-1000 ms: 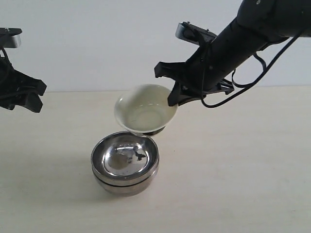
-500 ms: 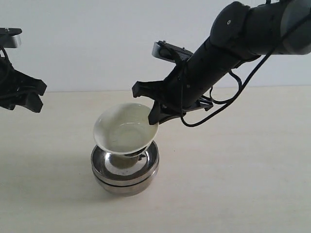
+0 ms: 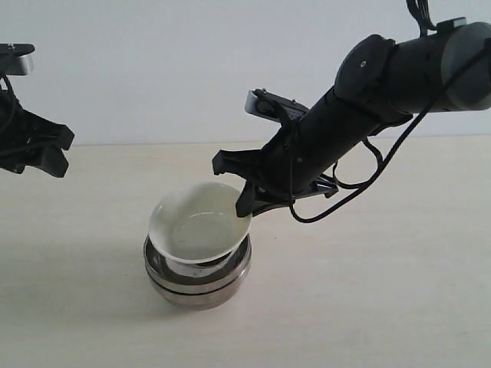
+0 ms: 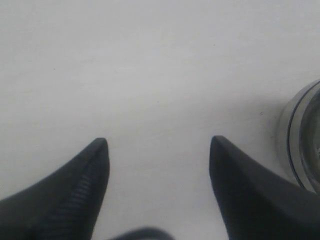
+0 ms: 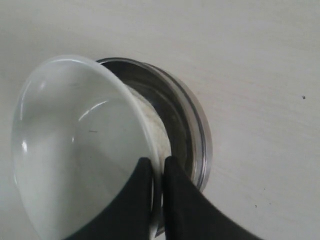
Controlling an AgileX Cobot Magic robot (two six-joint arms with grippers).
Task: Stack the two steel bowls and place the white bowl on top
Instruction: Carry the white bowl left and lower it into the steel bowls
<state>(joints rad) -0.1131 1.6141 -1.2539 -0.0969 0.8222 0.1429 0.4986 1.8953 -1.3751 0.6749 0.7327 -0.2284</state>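
Note:
The two steel bowls (image 3: 198,280) sit nested, one inside the other, at the table's middle front; their rim (image 5: 197,135) also shows in the right wrist view. The white bowl (image 3: 201,228) is held tilted just over the top steel bowl. My right gripper (image 3: 247,201) is shut on the white bowl's right rim, one finger inside and one outside (image 5: 158,167). My left gripper (image 3: 47,149) hangs at the far left, above the table, open and holding nothing (image 4: 157,145). The steel stack's edge (image 4: 300,145) shows at the side of the left wrist view.
The pale tabletop (image 3: 383,291) spreads around the stack, with a white wall behind. The right arm and its cables (image 3: 360,165) reach in from the upper right, over the table's back.
My right gripper has carried the white bowl left and down, from above and behind the steel stack to just over the top steel bowl. The left arm has not moved.

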